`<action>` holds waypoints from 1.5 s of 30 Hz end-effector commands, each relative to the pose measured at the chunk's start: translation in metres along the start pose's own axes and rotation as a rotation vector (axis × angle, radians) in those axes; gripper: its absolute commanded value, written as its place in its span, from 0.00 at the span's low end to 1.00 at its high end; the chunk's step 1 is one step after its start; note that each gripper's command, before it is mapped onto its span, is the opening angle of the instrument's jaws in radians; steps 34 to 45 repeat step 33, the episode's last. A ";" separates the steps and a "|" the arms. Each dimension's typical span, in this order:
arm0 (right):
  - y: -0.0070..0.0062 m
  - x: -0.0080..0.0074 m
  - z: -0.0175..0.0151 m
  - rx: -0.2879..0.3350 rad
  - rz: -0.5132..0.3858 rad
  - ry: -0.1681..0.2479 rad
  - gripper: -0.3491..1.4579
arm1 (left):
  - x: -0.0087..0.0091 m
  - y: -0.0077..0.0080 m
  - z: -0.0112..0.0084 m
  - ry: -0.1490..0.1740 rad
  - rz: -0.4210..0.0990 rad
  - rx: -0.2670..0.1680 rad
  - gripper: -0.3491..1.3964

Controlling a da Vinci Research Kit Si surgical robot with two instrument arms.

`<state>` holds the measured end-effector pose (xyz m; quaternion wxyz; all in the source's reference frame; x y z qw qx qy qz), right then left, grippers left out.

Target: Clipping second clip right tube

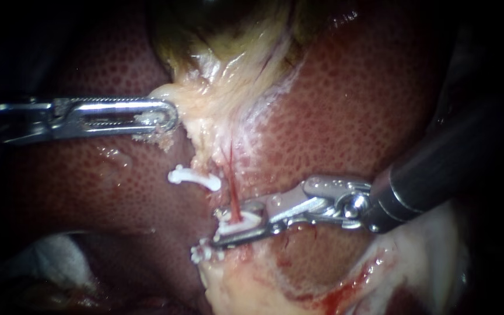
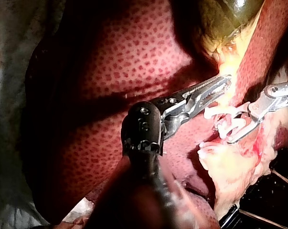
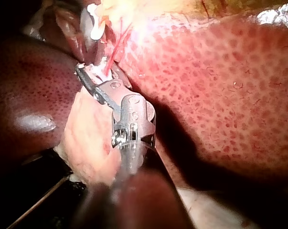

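A thin red tube (image 1: 230, 169) runs down from the pale tissue under the greenish gallbladder (image 1: 223, 23), across the liver (image 1: 351, 116). My right instrument (image 1: 234, 226) holds a white clip (image 1: 239, 221) in its jaws, set around this tube. One white clip (image 1: 195, 178) sits just above it to the left, another (image 1: 205, 254) below. The right wrist view shows the same jaws (image 3: 89, 76) on the tube (image 3: 116, 47). My left instrument (image 1: 167, 116) has its jaws shut on pale tissue (image 1: 205, 111) at the gallbladder's neck, also seen in its own view (image 2: 222, 83).
Pale fatty tissue (image 1: 252, 286) with a little blood (image 1: 345, 291) lies below the right instrument. White gauze (image 1: 53, 256) shows at the lower left. Liver surface surrounds the tube on both sides.
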<state>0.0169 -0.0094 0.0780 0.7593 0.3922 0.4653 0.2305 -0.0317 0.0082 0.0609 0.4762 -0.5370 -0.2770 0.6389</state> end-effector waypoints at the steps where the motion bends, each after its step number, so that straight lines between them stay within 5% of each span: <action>1: 0.0000 0.0000 -0.0001 0.000 0.006 0.004 0.23 | 0.0000 0.0000 0.0000 0.000 0.000 0.000 0.00; 7: 0.0002 -0.0001 -0.0004 0.005 0.065 0.010 0.00 | 0.0000 -0.0002 0.0000 0.000 0.000 -0.001 0.00; 14: 0.0003 -0.0003 -0.0008 0.008 0.140 0.010 0.00 | 0.0000 -0.0004 0.0000 -0.001 0.001 -0.001 0.00; 45: -0.0003 -0.0005 -0.0008 0.010 0.139 -0.008 0.00 | -0.0001 -0.0006 0.0002 0.000 0.001 0.000 0.00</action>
